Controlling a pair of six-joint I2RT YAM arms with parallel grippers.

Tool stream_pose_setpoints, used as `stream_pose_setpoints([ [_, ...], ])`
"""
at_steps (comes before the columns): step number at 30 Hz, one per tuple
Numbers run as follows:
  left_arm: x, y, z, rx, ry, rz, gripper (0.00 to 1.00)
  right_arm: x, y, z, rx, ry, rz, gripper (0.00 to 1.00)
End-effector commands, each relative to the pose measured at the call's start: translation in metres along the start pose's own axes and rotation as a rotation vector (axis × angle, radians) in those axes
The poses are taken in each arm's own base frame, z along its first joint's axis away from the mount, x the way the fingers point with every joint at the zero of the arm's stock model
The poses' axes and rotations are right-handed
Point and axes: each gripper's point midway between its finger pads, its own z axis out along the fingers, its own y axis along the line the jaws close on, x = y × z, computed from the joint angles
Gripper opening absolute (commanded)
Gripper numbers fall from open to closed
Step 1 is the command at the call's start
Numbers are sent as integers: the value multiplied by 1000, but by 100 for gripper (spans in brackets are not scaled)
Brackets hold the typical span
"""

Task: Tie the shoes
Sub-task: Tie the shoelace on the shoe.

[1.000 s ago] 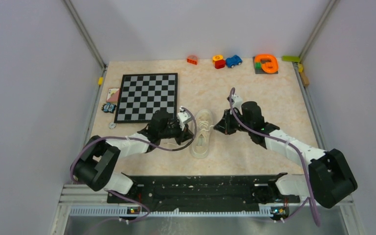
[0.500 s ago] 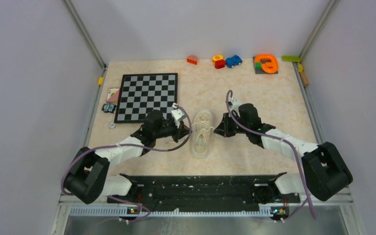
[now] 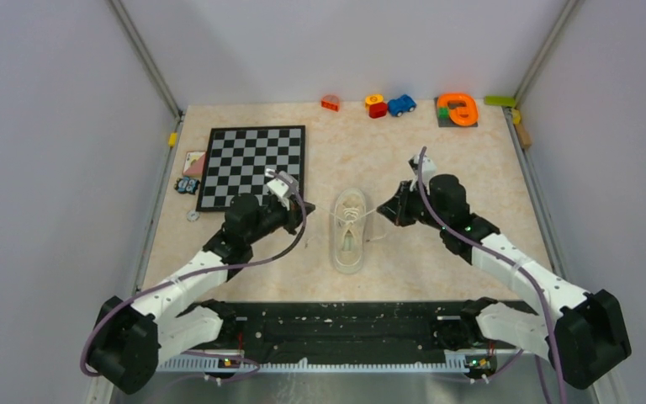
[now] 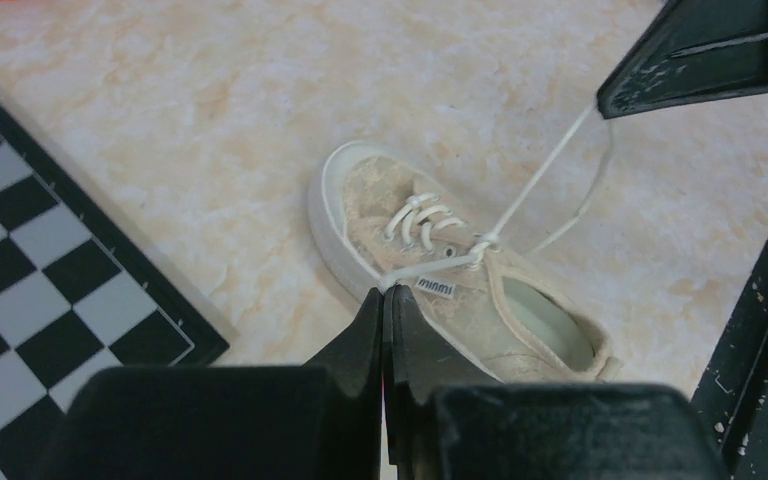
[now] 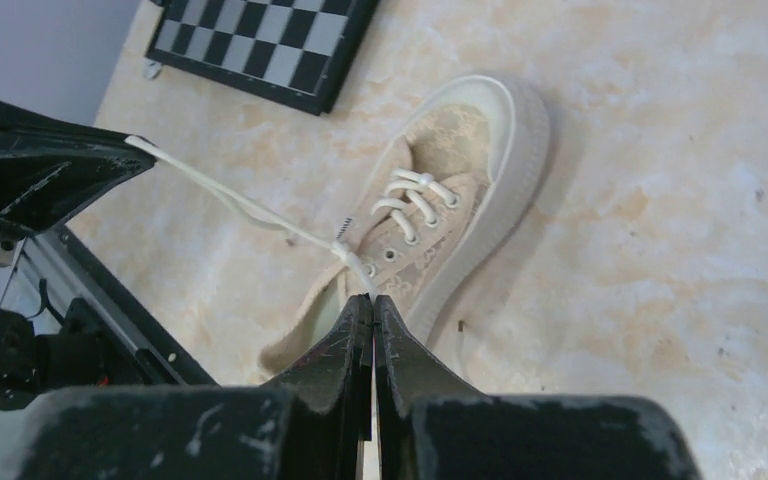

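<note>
Sneaker [image 3: 350, 229] lies between the arms, long axis near-to-far on the table [image 3: 471, 168]. Left gripper [image 4: 384, 305] and right gripper [image 5: 372, 305] each pinch a taut lace [image 4: 540, 180].

One sneaker [image 3: 349, 240], one chessboard [image 3: 252, 167], one toy car [image 3: 401, 104], one left end effector [image 4: 385, 300], one right end effector [image 5: 372, 305].

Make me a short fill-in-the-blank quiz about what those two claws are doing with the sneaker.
1. The left claw and the right claw are each shut on a white ____ of the sneaker.
2. The two strands meet in a small ____ near the sneaker's top eyelets.
3. To the left of the sneaker lies a black-and-white ____.

Missing words: lace; knot; chessboard.
</note>
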Motion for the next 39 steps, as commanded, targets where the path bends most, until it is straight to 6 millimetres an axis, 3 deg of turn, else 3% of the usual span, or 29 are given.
stream_pose_setpoints([
  [1,23,29,-11,-184,-6,-177,0,2,-34,0,155,-8,117,0],
  [6,53,42,-25,-261,-65,-350,0,30,-60,0,234,11,222,0],
  [10,51,44,-41,-280,-210,-384,0,35,-65,-4,202,-55,284,0],
  [15,38,44,-42,-275,-221,-354,0,32,-64,-4,196,-87,324,0],
  [18,25,30,-34,-175,-199,-281,0,30,-53,1,124,-76,294,0],
  [23,28,8,-10,-22,-98,-250,0,34,-34,28,30,70,187,0],
  [30,27,10,4,0,-53,-218,0,15,-13,51,-24,81,125,0],
  [31,27,11,5,-4,-53,-218,0,15,-12,52,-25,84,124,0],
  [35,30,14,7,-14,-37,-223,0,21,-15,54,-13,115,139,16],
  [39,35,14,8,-10,-21,-231,0,42,-36,49,23,164,166,20],
])
